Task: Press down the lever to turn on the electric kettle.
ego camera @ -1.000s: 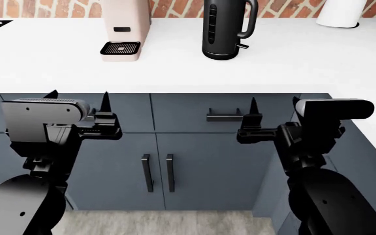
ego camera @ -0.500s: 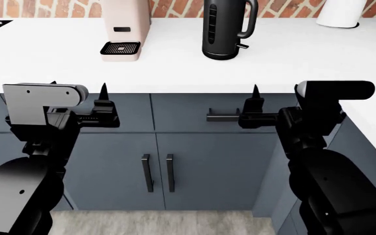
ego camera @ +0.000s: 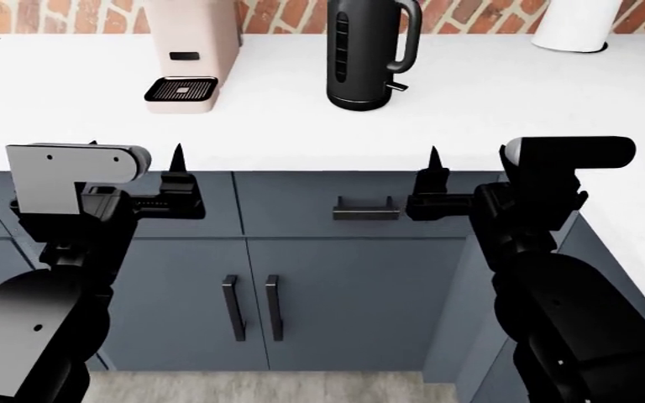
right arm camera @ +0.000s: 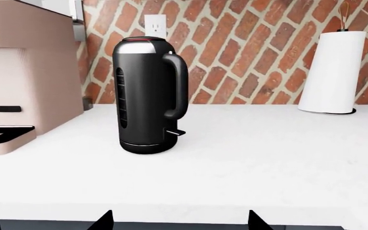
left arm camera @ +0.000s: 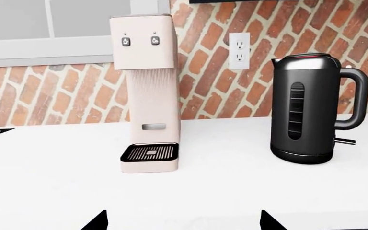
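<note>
Nothing of the job is done yet: both my pincers, left gripper point(ego camera: 134, 151) and right gripper point(ego camera: 474, 155), hang released at the counter's point(ego camera: 502, 101) front edge, well apart from the electric kettle point(ego camera: 362, 54), whose lever point(right arm camera: 175, 132) (untouched) juts beside the handle foot.

Electric kettle point(left arm camera: 302, 109): glossy black body, brushed silver upper band. Countertop point(ego camera: 502, 92): smooth matt white. Wall point(right arm camera: 254, 52): rough red brick.
</note>
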`<state>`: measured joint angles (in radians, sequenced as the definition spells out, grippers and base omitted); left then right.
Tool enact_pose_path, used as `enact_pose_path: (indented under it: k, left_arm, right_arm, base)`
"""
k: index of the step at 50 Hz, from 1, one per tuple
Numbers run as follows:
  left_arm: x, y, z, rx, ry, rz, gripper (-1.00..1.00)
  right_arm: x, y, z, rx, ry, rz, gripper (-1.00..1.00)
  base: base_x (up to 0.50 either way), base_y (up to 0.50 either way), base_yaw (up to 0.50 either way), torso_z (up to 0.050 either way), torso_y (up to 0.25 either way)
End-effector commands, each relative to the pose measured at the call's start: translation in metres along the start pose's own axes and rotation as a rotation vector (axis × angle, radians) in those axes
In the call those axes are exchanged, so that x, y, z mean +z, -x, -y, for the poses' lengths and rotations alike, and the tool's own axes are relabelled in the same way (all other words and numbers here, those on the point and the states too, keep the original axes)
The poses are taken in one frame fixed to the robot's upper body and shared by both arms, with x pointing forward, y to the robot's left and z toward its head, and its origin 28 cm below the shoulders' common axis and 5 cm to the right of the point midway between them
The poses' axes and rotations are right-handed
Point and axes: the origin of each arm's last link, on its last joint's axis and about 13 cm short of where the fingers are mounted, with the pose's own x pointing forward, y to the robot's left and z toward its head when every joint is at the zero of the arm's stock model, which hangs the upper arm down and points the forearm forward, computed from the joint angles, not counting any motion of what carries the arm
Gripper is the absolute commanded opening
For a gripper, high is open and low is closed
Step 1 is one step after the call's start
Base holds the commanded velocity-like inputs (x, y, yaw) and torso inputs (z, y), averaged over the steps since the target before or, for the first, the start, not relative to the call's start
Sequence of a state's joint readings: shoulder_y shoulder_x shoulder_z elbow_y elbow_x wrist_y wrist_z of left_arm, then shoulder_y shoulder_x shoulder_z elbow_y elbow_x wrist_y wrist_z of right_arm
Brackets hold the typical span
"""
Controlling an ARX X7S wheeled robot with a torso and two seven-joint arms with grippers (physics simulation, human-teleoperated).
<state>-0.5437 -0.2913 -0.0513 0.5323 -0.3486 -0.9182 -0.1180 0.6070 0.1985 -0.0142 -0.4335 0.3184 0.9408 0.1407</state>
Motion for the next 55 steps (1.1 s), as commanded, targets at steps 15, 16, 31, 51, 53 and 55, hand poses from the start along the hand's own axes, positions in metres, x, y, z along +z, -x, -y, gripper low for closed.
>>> enact_pose_path:
  k: [15, 16, 31, 51, 53, 55]
  left_arm:
    - [-0.0029, 0.0016, -0.0006, -0.002, 0.008, -0.015, 1.00]
    - [-0.0029, 0.0015, -0.0006, -0.003, 0.009, -0.015, 1.00]
    - [-0.0036, -0.0003, -0.0002, -0.003, 0.012, -0.017, 1.00]
    - [-0.0046, 0.0028, -0.0007, -0.004, 0.017, -0.022, 1.00]
    - [-0.0045, 0.0031, -0.0009, -0.004, 0.017, -0.022, 1.00]
    - [-0.0045, 0.0032, -0.0010, -0.003, 0.017, -0.021, 1.00]
  right_arm:
    - [-0.0007, 0.0003, -0.0009, 0.013, 0.004, -0.007, 1.00]
    - [-0.0009, 0.0003, -0.0009, 0.013, 0.005, -0.008, 1.00]
    - [-0.0022, 0.0006, -0.0011, 0.017, 0.004, -0.016, 1.00]
    - [-0.0037, 0.0004, -0.0009, 0.023, 0.000, -0.023, 1.00]
    - [-0.0037, 0.0005, -0.0009, 0.023, 0.000, -0.023, 1.00]
    - [-0.0036, 0.0005, -0.0010, 0.023, -0.001, -0.023, 1.00]
  base:
    - [0.24, -0.11, 0.00, 0.000, 0.000]
    - [0.26, -0.03, 0.00, 0.000, 0.000]
    - [0.26, -0.03, 0.00, 0.000, 0.000]
    - [0.27, -0.03, 0.00, 0.000, 0.000]
    - [0.27, -0.03, 0.00, 0.000, 0.000]
    - [0.27, -0.03, 0.00, 0.000, 0.008]
